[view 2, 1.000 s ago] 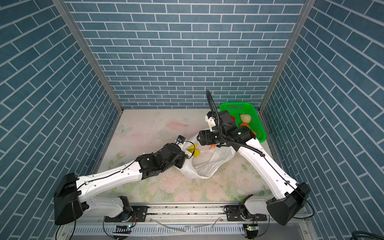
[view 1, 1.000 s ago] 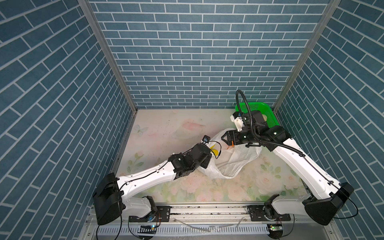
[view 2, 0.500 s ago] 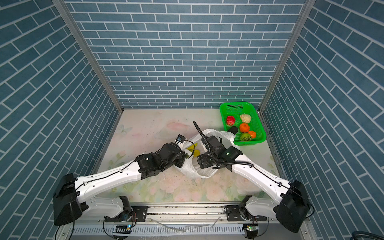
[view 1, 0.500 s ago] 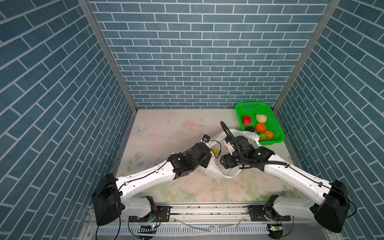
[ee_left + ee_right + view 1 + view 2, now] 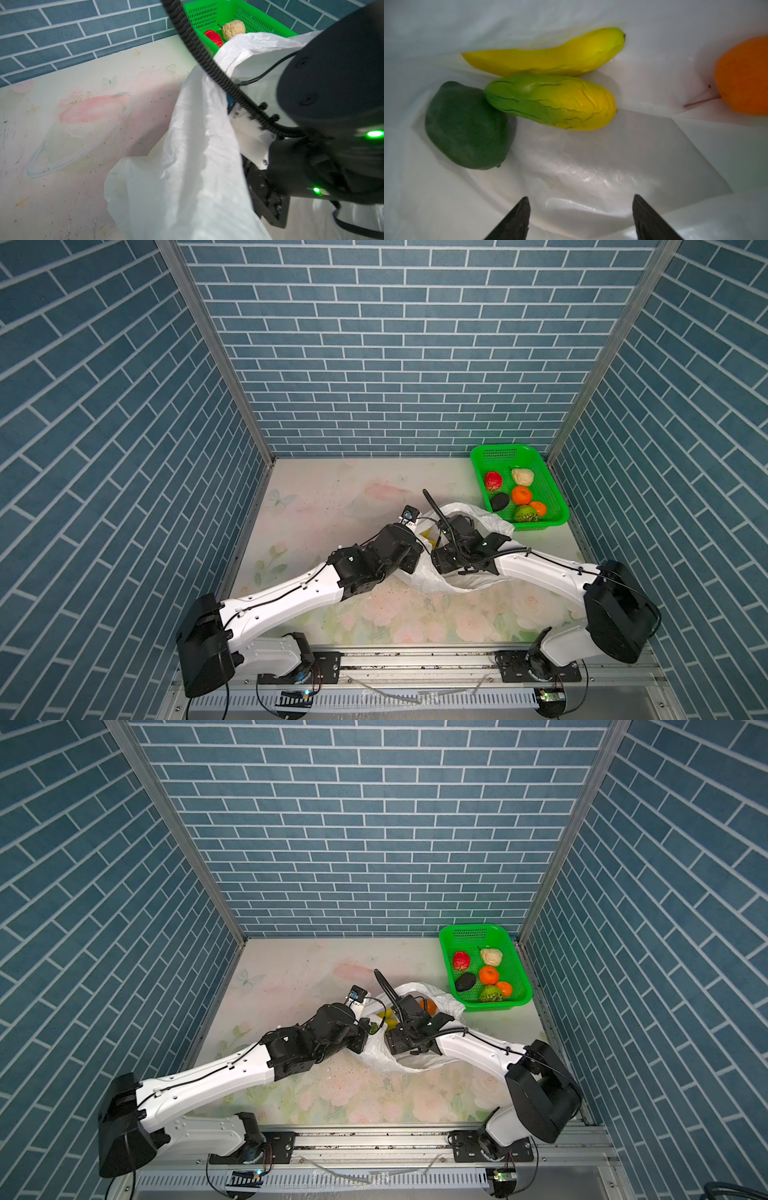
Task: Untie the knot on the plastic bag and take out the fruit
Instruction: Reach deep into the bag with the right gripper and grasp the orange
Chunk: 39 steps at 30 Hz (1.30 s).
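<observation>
The white plastic bag (image 5: 461,585) (image 5: 376,1054) lies open mid-table. My left gripper (image 5: 420,540) is shut on its left rim and holds the mouth up; in the left wrist view the plastic bag (image 5: 187,166) hides the jaws. My right gripper (image 5: 580,205) is inside the bag, open and empty, its fingertips (image 5: 521,209) above the bag floor. Ahead of it lie fruit: a yellow banana (image 5: 550,60), a green-yellow fruit (image 5: 550,101), a dark green avocado (image 5: 467,126) and an orange (image 5: 743,76) (image 5: 430,1006). The knot is out of view.
A green basket (image 5: 557,506) (image 5: 521,977) stands at the back right. It holds a red fruit (image 5: 493,481), a cream one (image 5: 522,477), an orange (image 5: 521,495), a dark avocado (image 5: 499,501) and a green one (image 5: 525,514). Brick walls enclose the table.
My right gripper has come down from above the bag into its mouth. The left gripper has kept its hold on the rim without moving.
</observation>
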Available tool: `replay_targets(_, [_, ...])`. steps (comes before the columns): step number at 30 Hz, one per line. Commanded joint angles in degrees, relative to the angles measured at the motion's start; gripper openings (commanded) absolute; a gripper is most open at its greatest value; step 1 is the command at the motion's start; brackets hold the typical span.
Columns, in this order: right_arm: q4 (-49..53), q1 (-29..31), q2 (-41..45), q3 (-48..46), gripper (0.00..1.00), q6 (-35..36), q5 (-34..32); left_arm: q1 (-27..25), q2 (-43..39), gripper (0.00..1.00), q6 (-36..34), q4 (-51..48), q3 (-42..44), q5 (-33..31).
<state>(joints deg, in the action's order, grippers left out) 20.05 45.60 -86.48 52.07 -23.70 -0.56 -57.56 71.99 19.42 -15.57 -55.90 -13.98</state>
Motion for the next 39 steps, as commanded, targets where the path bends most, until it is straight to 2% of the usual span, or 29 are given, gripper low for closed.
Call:
replay_targets(1, [-6.3,-2.1,-2.4,2.8,0.78,-3.4,-1.1,-0.1,-0.7,0.00,-1.3,1.5,-0.7,1.7])
replay_targets(4, [-9.5,-3.9,-4.0,3.2,0.80,-6.8,-5.4,-0.7,-0.4,0.00,-1.7,2.5,0.0,3.1])
replay_targets(7, [-10.4,-4.6,-4.4,3.4,0.83,-8.8,-13.8,-1.8,-0.1,0.00,-2.5,2.6,0.4,3.6])
replay_targets(11, [-8.4,-5.6,-4.5,4.1,0.88,-9.9,-22.3,-3.1,-0.1,0.00,-2.8,1.9,1.5,3.5])
replay_targets(14, [-5.9,-6.4,-5.0,5.1,0.91,-9.9,-25.5,-4.3,-0.2,0.00,-2.7,1.8,2.6,3.2])
replay_targets(19, [-8.2,-7.7,-4.3,2.8,0.93,-12.0,-25.3,-6.9,1.8,0.00,-2.4,2.5,2.8,3.8])
replay_targets(25, [-14.8,-8.4,-2.6,0.4,0.92,-16.7,-20.3,-9.7,4.5,0.00,-2.5,3.3,1.1,3.6])
replay_targets(34, [-22.5,-10.3,-2.9,-1.1,0.90,-25.5,-13.2,-9.9,3.2,0.00,-3.0,4.1,0.8,1.3])
replay_targets(39, [-27.6,-11.8,-5.0,-2.7,0.88,-27.4,-13.8,-9.9,3.3,0.00,-2.6,5.2,0.2,1.9])
